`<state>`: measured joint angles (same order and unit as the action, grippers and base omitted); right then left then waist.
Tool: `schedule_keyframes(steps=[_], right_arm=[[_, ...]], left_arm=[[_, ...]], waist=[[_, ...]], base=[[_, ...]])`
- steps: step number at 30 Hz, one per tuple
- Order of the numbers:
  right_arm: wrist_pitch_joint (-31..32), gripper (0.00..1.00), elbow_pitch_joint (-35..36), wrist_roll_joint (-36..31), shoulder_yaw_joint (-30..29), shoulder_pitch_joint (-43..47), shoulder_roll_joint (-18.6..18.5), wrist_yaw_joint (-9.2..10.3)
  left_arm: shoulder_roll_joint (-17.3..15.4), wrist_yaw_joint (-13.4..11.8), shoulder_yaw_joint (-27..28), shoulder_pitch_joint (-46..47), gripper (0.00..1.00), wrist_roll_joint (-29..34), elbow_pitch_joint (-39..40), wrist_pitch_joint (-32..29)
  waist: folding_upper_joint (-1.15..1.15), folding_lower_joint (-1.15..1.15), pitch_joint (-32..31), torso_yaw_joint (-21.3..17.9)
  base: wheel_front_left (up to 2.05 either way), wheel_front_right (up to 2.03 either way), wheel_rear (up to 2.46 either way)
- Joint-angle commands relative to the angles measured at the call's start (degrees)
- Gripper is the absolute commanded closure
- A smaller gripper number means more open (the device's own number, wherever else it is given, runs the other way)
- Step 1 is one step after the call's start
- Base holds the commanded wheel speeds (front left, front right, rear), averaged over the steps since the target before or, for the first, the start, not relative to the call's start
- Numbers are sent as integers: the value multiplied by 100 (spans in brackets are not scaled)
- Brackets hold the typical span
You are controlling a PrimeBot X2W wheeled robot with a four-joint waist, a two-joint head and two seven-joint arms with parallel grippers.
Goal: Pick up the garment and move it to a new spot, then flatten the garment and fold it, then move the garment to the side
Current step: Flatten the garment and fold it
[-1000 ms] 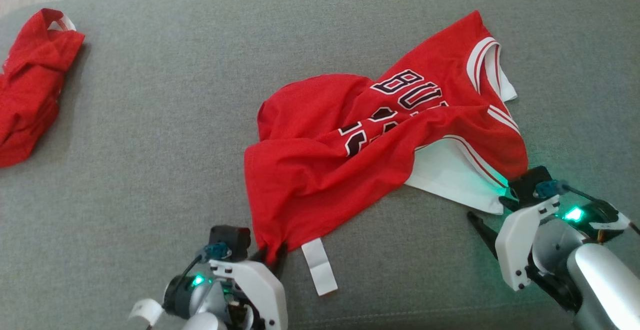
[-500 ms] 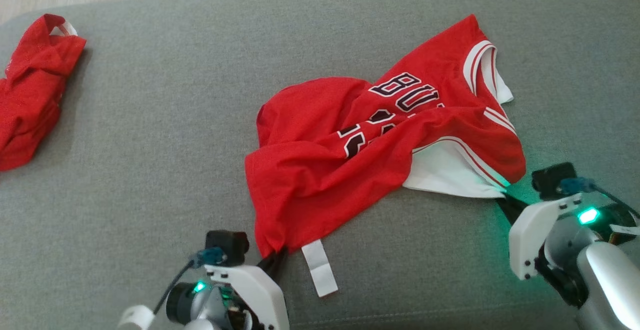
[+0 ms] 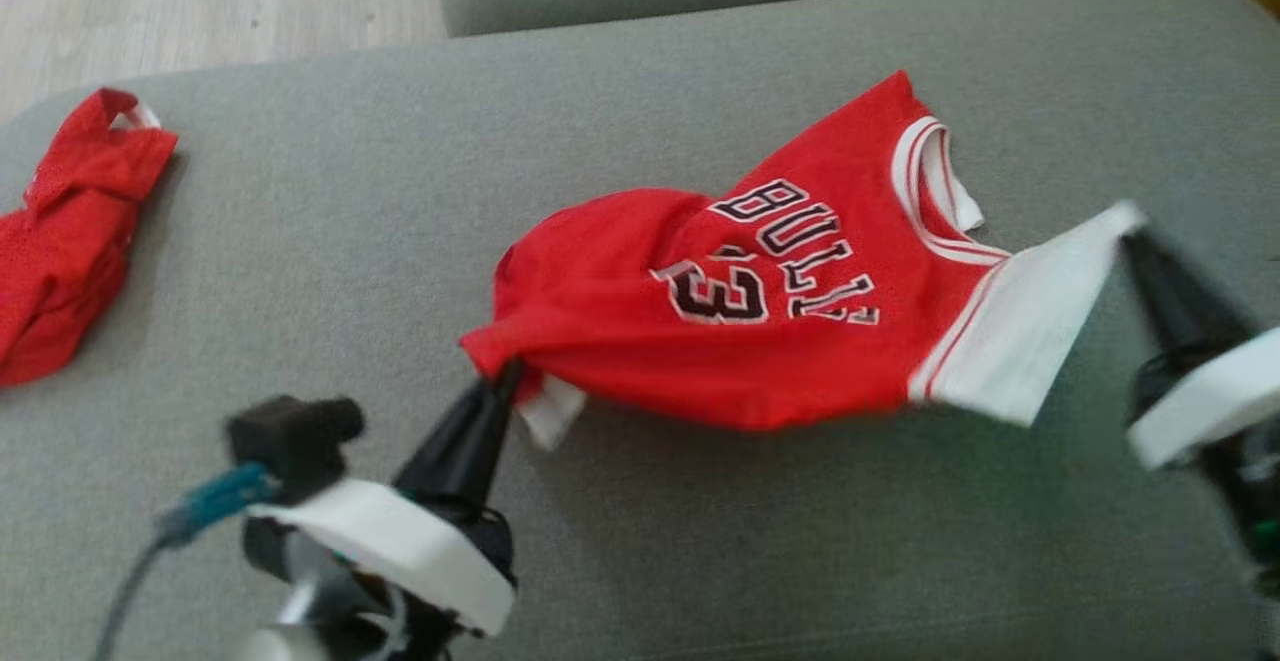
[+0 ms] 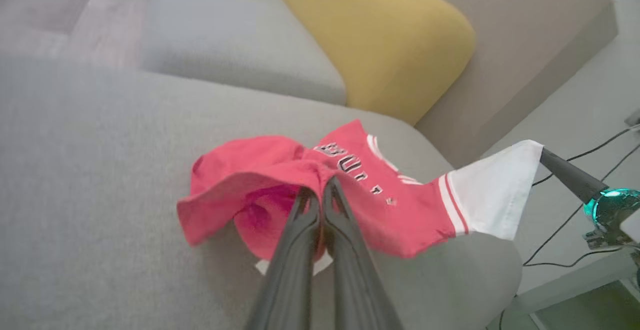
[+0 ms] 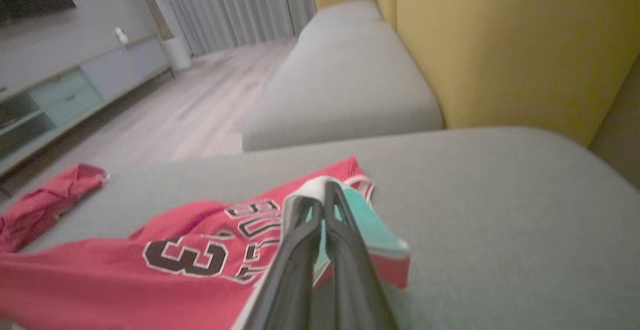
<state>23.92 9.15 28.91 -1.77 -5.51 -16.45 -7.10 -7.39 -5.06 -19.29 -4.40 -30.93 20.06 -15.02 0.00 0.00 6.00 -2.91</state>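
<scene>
The garment (image 3: 760, 311) is a red jersey with black lettering and a white lining. It hangs stretched above the grey sofa seat (image 3: 400, 241) between both arms. My left gripper (image 3: 508, 373) is shut on its red hem corner at the lower left. In the left wrist view, that left gripper (image 4: 320, 190) pinches red fabric of the garment (image 4: 400, 205). My right gripper (image 3: 1130, 226) is shut on the white corner at the right. In the right wrist view, the right gripper (image 5: 320, 192) clamps the pale edge of the garment (image 5: 150, 270).
A second crumpled red garment (image 3: 75, 231) lies at the seat's far left. Wooden floor (image 3: 200, 1) shows beyond the seat. A yellow cushion (image 4: 380, 40) and another grey seat (image 5: 340, 80) stand behind. Cables (image 4: 590, 160) lie on the floor at the right.
Both grippers have shut on the garment's corners and lifted it off the seat, pulling it taut. The head camera has also shifted, showing more of the floor beyond.
</scene>
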Motion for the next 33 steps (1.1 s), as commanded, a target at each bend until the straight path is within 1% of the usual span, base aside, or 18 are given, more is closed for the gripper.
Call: schedule_keyframes(steps=[1,5,9,11,12,16,20,22,24,27,29,33], right_arm=[[134,100,626,157,-157,-152,-56,-39],[561,100,1689,468,-693,-376,-32,-39],[1017,100,2456,785,-1180,-898,-36,-39],[1221,100,2680,914,-1445,-1269,-108,-39],[1221,100,2680,914,-1445,-1269,-108,-39],[1629,100,2752,1149,-1864,-2202,-326,-39],[1971,100,2324,1147,-1935,-3123,-597,-39],[2048,100,2005,1053,-1789,-3490,-699,-39],[2035,100,1641,935,-1572,-3820,-719,-39],[1789,100,983,549,-1202,-4356,-706,-39],[1540,100,402,234,-935,-4771,-632,-39],[829,100,-872,-514,-562,-5755,-383,-39]], left_arm=[[-87,-17,284,252,100,-66,553,-75],[-255,-10,473,515,100,-226,1391,-386],[-402,-9,665,1018,100,-409,2055,-758],[-450,-11,744,1339,100,-543,2309,-966],[-450,-11,744,1339,100,-543,2309,-966],[-556,-53,906,2072,100,-827,2596,-1433],[-636,-130,1007,2847,100,-1120,2591,-1912],[-669,-154,1014,3233,100,-1211,2369,-2113],[-723,-152,1023,3632,100,-1191,1987,-2245],[-739,-114,999,4310,100,-1082,1197,-2302],[-707,-70,960,4844,100,-936,499,-2229],[-604,-19,816,5984,100,-379,-1126,-1801]], waist=[[0,0,-51,-66],[0,0,-54,-152],[0,0,-4,-204],[0,0,23,-216],[0,0,23,-216],[0,0,88,-231],[0,0,287,-222],[0,0,444,-181],[0,0,638,-129],[0,0,989,-24],[0,0,1233,57],[0,0,1655,186]], base=[[0,0,0],[0,0,0],[0,0,0],[0,0,0],[0,0,0],[0,0,0],[0,0,0],[0,0,0],[0,0,0],[0,0,0],[0,0,0],[0,0,0]])
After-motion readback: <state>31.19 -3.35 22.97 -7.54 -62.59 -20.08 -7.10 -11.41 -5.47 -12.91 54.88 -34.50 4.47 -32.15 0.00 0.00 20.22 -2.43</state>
